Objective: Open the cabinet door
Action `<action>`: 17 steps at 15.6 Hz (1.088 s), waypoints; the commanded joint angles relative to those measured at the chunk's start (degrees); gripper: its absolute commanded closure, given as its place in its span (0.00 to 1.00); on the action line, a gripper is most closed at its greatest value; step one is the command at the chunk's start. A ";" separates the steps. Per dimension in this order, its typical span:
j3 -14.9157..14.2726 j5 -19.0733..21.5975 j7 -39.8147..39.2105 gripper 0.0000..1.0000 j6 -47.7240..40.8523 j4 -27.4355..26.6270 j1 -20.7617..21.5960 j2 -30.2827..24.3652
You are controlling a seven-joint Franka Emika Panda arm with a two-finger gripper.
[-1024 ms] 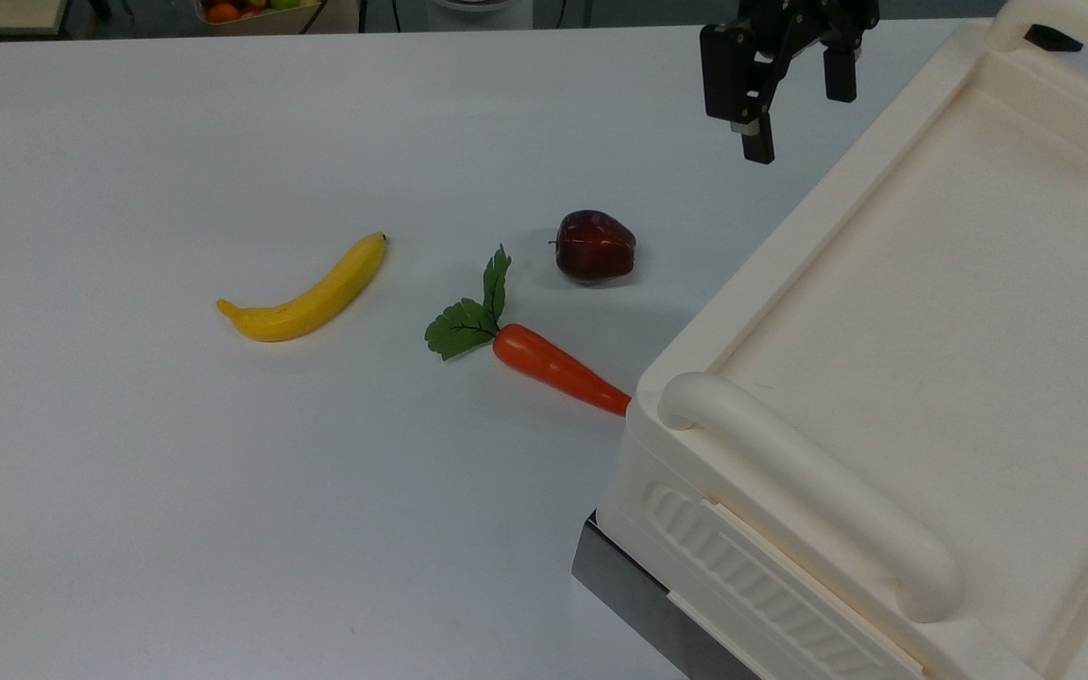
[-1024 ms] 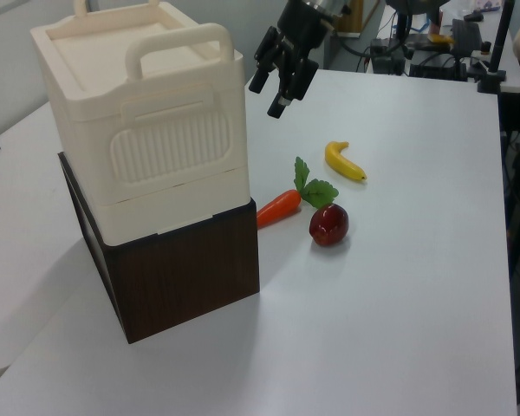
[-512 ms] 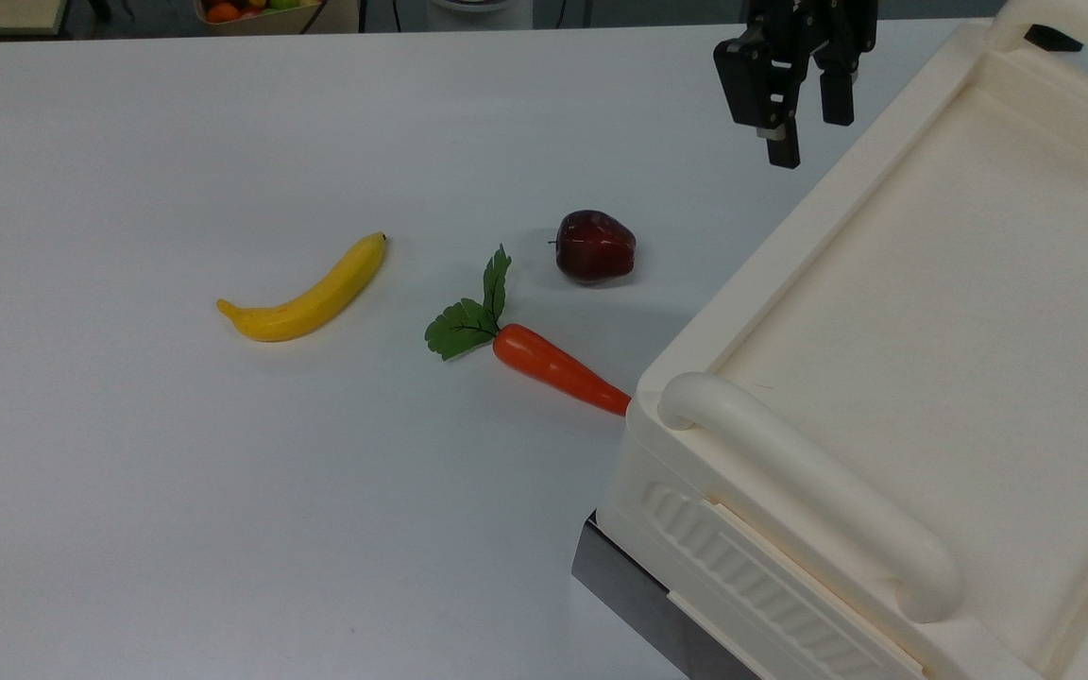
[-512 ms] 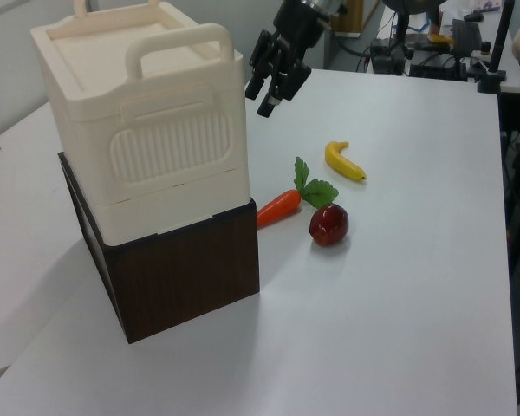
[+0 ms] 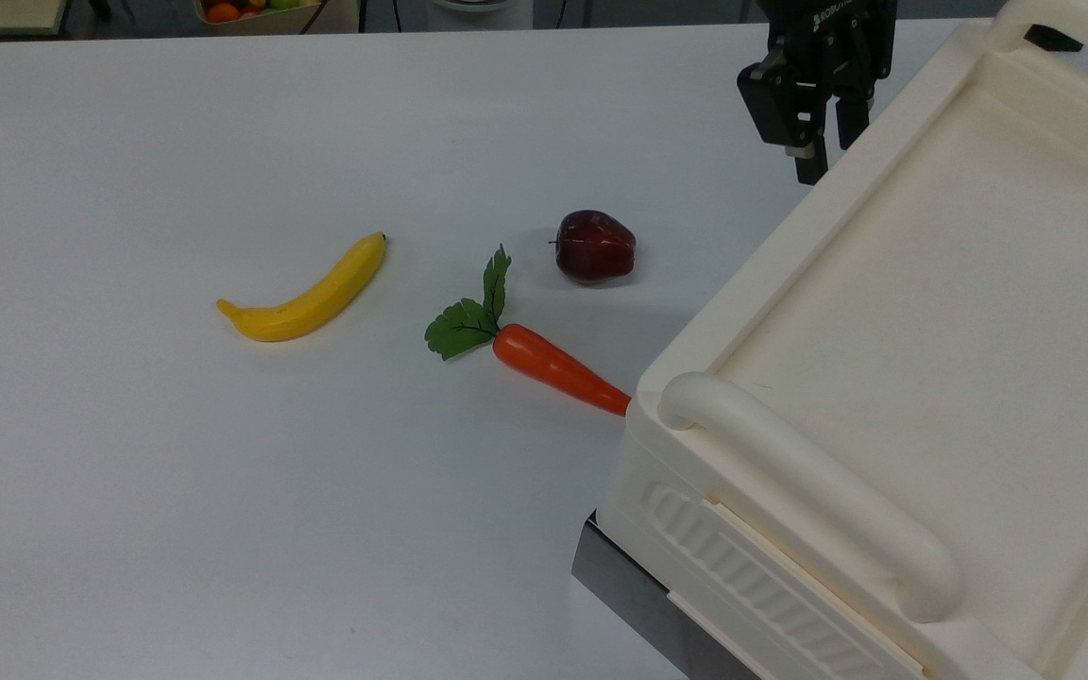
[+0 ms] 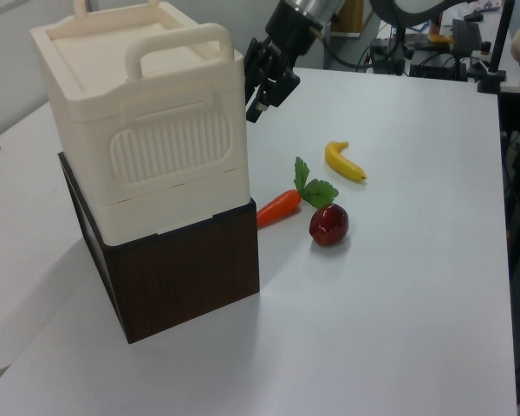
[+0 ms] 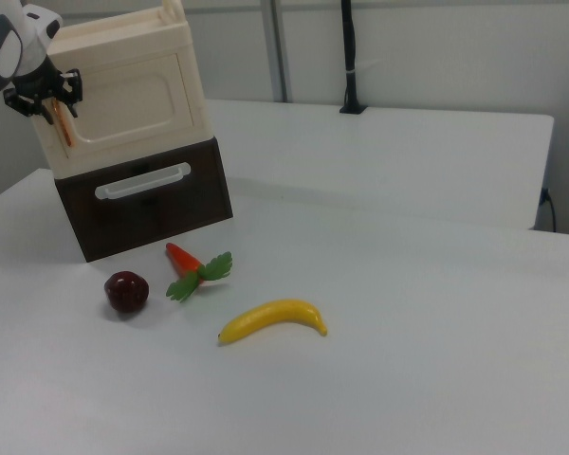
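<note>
The gripper (image 7: 49,102), fingers parted and grasping nothing, hovered right at the copper-coloured strip end of the cabinet door (image 7: 133,102), which sat shut in the cream cabinet (image 5: 922,312). Below the gripper on the desk (image 5: 223,472) lay a dark red apple (image 7: 126,291) and a carrot (image 7: 185,261), with a banana (image 7: 273,320) farther off.
</note>
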 commanded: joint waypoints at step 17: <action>0.04 1.34 3.51 0.87 -3.27 -0.11 -0.02 -0.94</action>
